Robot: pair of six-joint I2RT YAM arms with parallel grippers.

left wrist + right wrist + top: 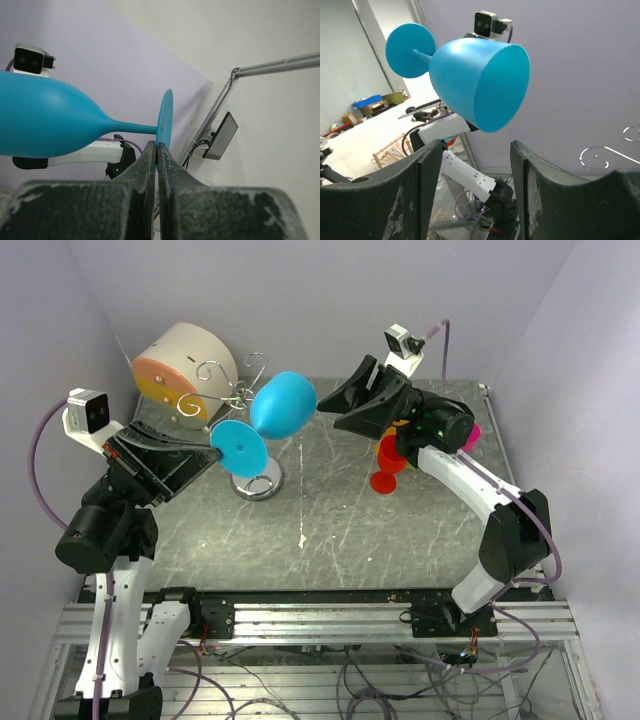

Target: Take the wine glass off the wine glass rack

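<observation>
One wine glass (283, 405), foot clenched in left pincer (156, 150); right pincer (476, 145) released; rack (265, 485) stem likely hidden.

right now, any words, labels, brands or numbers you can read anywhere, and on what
None can be read in any view.
The blue wine glass, beige drum and wine glass rack show no markings.
The clutter in the background of the right wrist view is too small to read.

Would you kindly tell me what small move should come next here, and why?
Probably close the right claw on the bowl: it stands open, not gripping the turquoise plastic wine glass, whose foot the shut left claw pinches beside the silver wire rack.
</observation>
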